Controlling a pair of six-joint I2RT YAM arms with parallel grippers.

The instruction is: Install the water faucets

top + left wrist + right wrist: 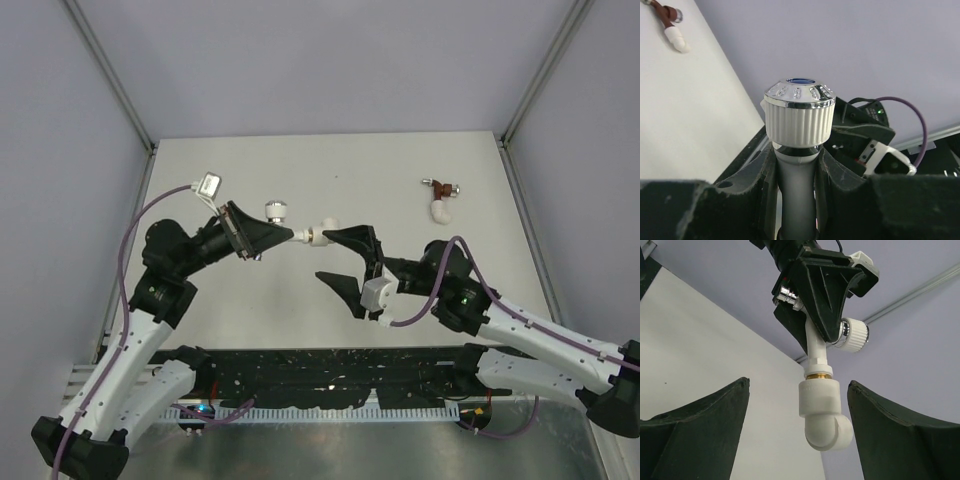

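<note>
The white faucet (816, 347) is hanging off the bench (330, 165) in the grip of the left tool (285, 234). The left tool's fingers (752, 175) are pressing against both sides of the faucet's grey stem, with no gap showing in the left wrist view. Its ribbed white knob (800, 117), capped in silver with a blue dot, is sticking out just past those fingertips. At the faucet's other end, a brass-coloured threaded ring (818, 375) is sitting against a white elbow fitting (822, 412). The elbow is jutting out beyond the left tool's tip toward the right tool (320, 255).

The right tool is standing wide open and gripping nothing. In its own wrist view the elbow fitting is lying between its two fingers (705, 430), with clear space on either side. From above, one fingertip is sitting just beside the elbow; whether it is touching cannot be told there.

The dark red faucet (438, 186) is lying on the bench well apart from both tools — beyond the right tool and off to its right. A second white fitting (438, 211) is touching the red faucet's end on the side nearer the right tool. Whether the two are screwed together is too small to tell.
</note>
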